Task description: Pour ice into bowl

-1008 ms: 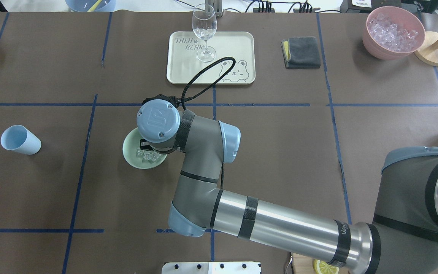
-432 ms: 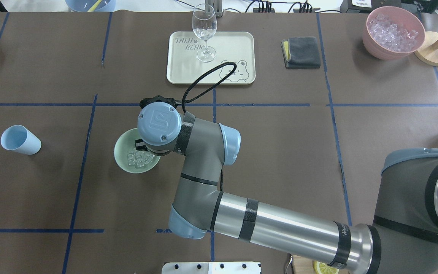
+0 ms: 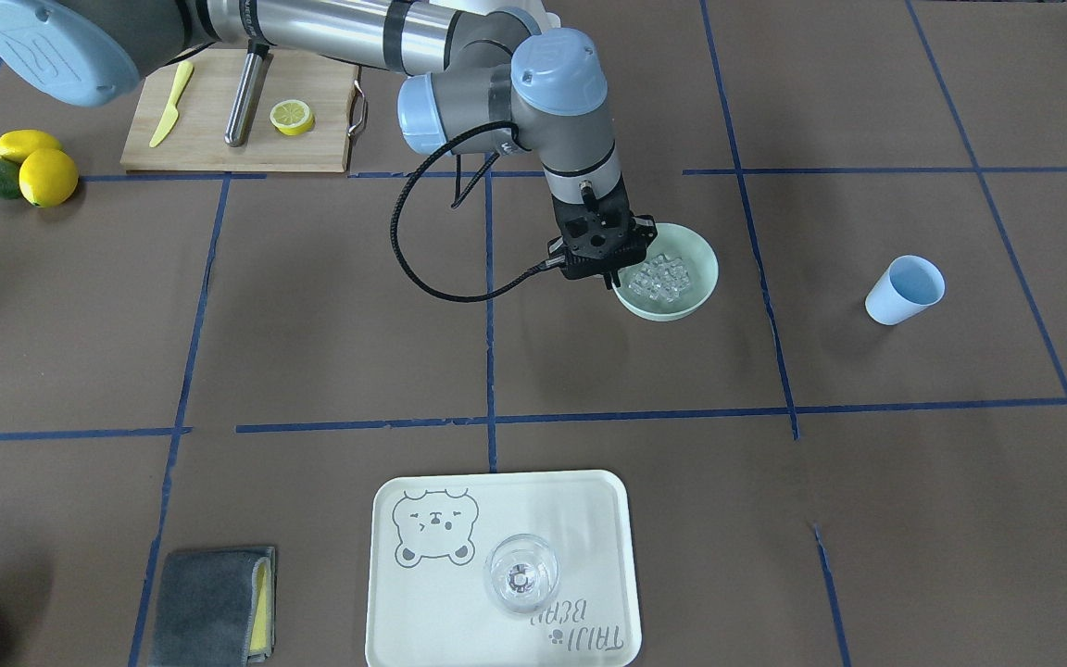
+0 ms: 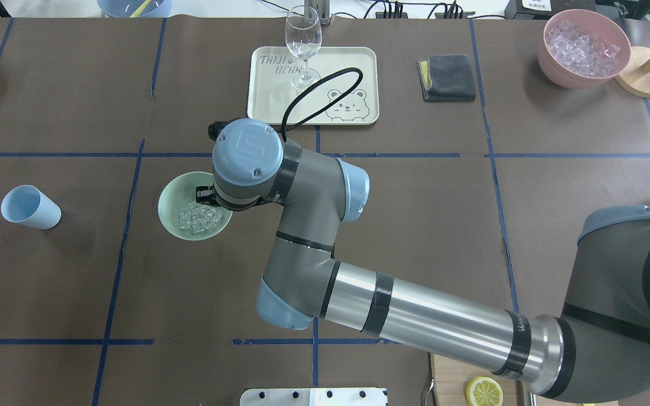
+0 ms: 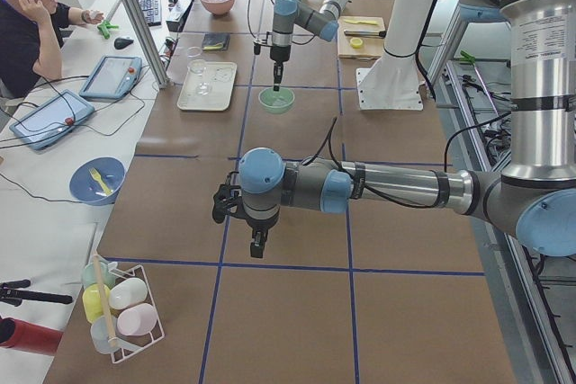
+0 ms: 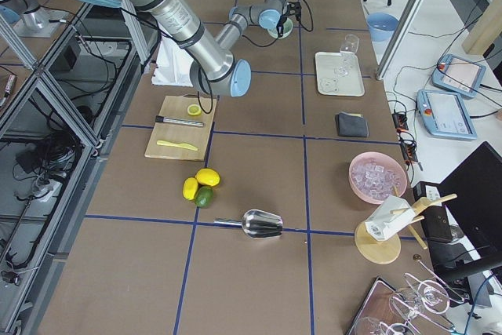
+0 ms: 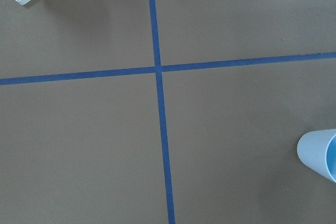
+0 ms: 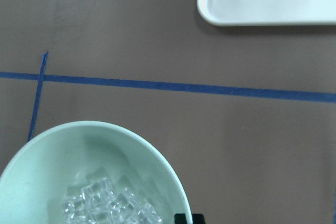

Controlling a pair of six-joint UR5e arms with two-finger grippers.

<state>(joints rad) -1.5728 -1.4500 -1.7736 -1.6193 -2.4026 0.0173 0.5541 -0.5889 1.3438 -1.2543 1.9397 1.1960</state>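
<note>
The pale mint-green bowl [image 4: 162, 206] is held up above the brown table, left of the middle, and holds a handful of clear ice cubes [image 4: 197, 217]. My right gripper [image 4: 204, 197] reaches across and is shut on the bowl's right rim; the front view shows it [image 3: 609, 279] at the rim of the bowl [image 3: 669, 311] with the ice [image 3: 664, 276]. The right wrist view shows the bowl [image 8: 79, 145] and ice [image 8: 105, 205] right below. My left gripper [image 5: 256, 247] shows only in the left side view, so I cannot tell its state.
A light blue cup [image 4: 30, 207] stands upright at the far left. A cream tray [image 4: 353, 62] with a wine glass [image 4: 303, 42] stands at the back. A grey cloth [image 4: 446, 77] and a pink bowl of ice [image 4: 583, 48] are at the back right.
My right gripper has moved up, and the bowl with the ice has risen along with it.
</note>
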